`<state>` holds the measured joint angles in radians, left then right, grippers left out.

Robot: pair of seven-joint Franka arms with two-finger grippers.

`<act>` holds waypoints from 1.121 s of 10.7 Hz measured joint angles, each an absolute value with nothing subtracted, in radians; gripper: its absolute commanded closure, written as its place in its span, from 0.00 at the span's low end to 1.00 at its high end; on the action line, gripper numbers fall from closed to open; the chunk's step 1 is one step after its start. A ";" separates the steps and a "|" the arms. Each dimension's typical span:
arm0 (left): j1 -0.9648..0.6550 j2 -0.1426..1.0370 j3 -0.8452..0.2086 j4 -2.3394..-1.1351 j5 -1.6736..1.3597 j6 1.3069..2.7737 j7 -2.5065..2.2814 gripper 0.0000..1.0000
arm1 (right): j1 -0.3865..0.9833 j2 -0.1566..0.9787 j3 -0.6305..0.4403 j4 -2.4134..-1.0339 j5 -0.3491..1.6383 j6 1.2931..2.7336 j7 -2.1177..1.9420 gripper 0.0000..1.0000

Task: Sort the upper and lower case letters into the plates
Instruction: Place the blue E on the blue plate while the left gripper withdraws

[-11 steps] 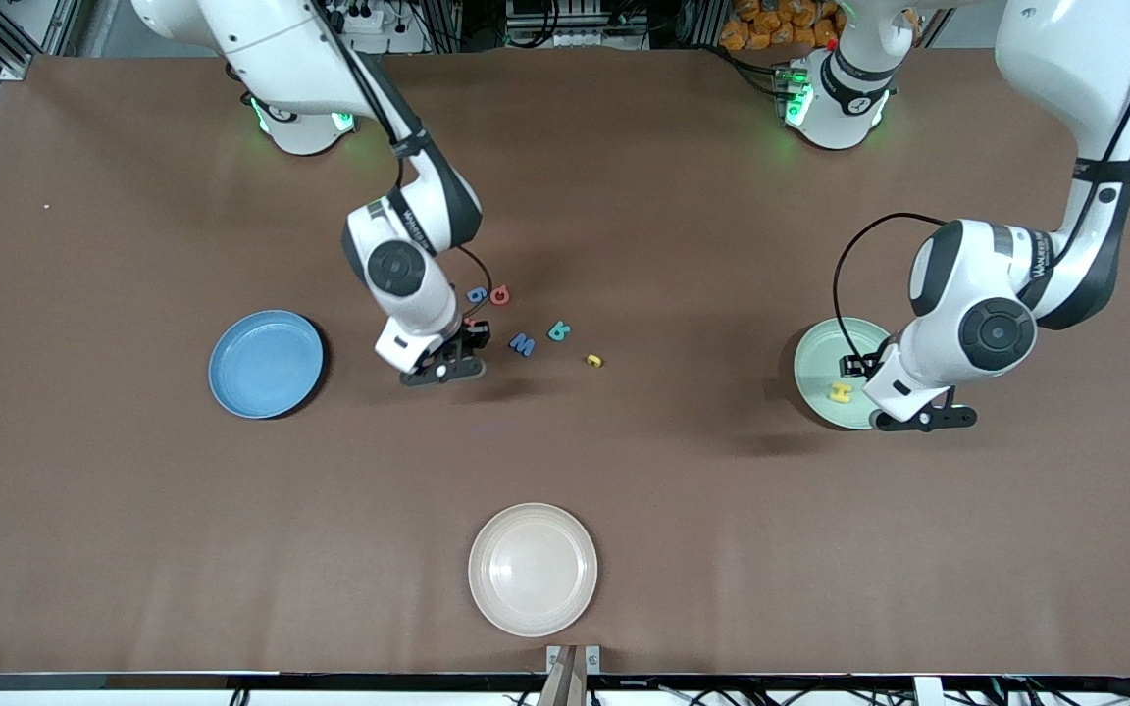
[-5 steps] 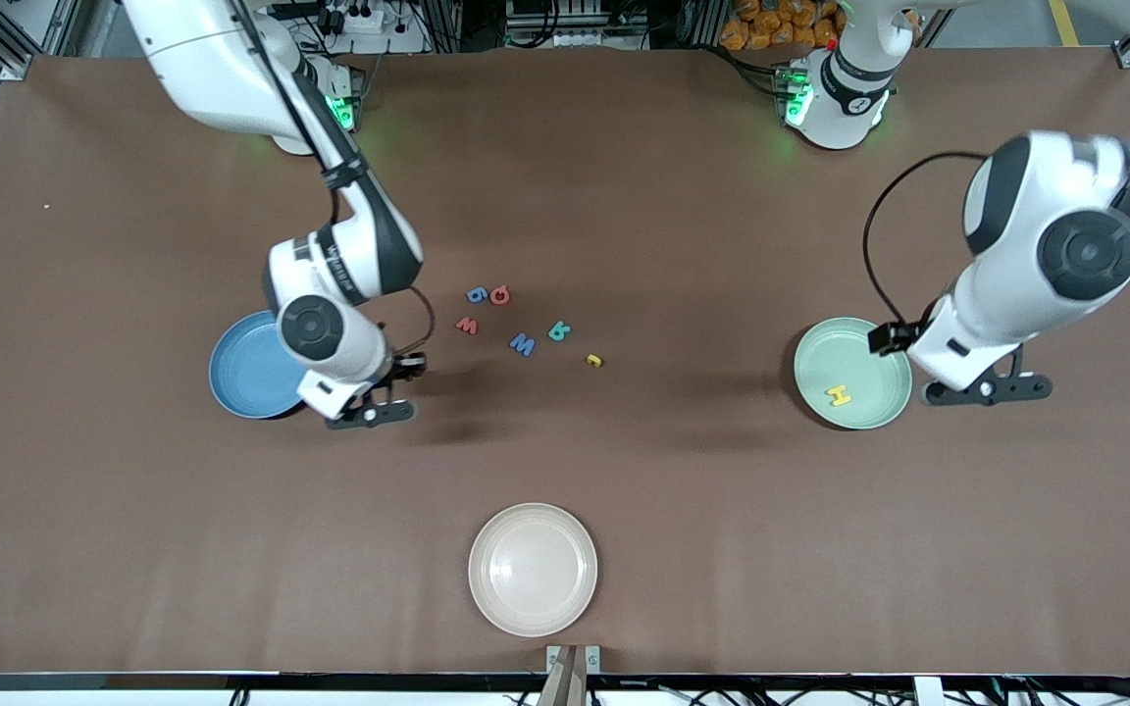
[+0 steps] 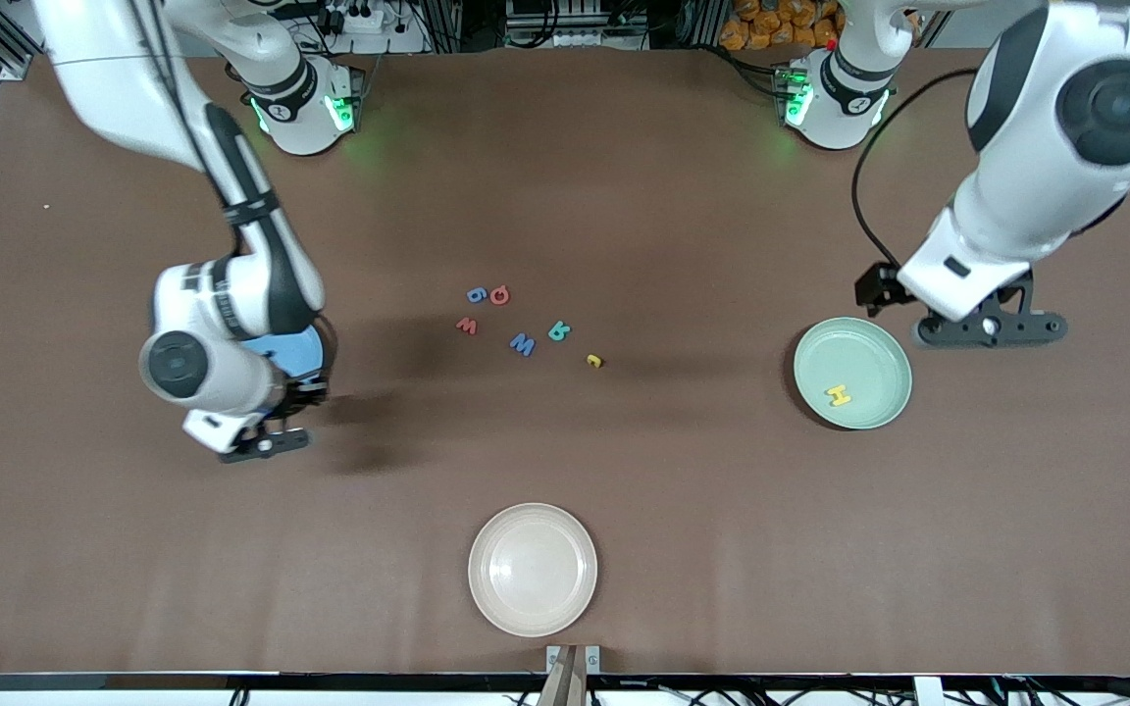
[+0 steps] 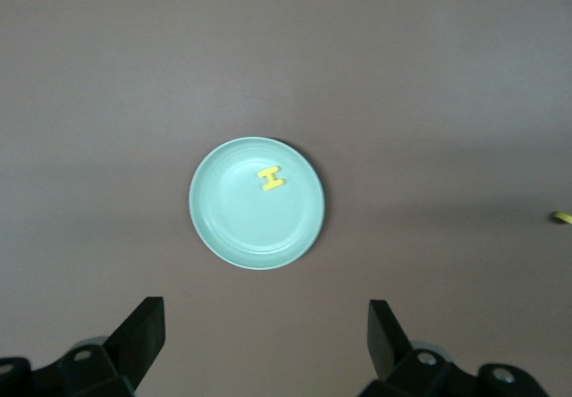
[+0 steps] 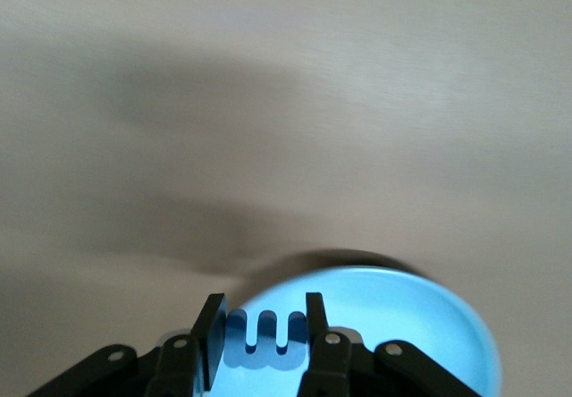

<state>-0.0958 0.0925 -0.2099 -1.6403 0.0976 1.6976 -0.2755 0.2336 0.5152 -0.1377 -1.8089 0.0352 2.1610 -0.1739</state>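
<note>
My right gripper hangs over the rim of the blue plate, shut on a small blue letter whose three legs show between the fingers. The arm hides most of that plate in the front view. My left gripper is open and holds nothing, high over the table beside the mint green plate. A yellow H lies in that plate. Several letters lie mid-table: blue, red, red, blue, teal, yellow.
A cream plate stands near the table's front edge, nearer to the camera than the loose letters. The brown table top stretches between the plates.
The right arm swung from the letter cluster over to the blue plate, carrying the blue letter. The left gripper opened wide and rose away from the mint plate, leaving the yellow H in it.
</note>
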 measured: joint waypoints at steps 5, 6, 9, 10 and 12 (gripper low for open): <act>-0.130 0.059 -0.213 -1.641 -0.005 1.686 -0.275 0.00 | 0.206 0.516 -0.128 -1.811 0.034 2.150 -0.258 0.00; -0.133 0.062 -0.213 -1.645 -0.026 1.686 -0.275 0.00 | 0.205 0.516 -0.128 -1.812 0.034 2.150 -0.272 0.00; -0.221 0.102 -0.214 -1.645 -0.034 1.712 -0.401 0.00 | 0.203 0.516 -0.128 -1.812 0.034 2.150 -0.284 0.00; -0.258 0.123 -0.214 -1.644 -0.034 1.734 -0.461 0.00 | 0.204 0.516 -0.128 -1.814 0.035 2.152 -0.283 0.00; -0.305 0.163 -0.211 -1.643 -0.034 1.784 -0.552 0.00 | 0.207 0.513 -0.122 -1.841 0.058 2.199 -0.266 0.00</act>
<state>-0.3045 0.1634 -0.2111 -1.6425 -0.0337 1.7838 -0.5517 0.2065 0.5133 -0.1218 -1.8409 0.0577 2.1990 -0.2658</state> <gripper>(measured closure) 0.000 0.000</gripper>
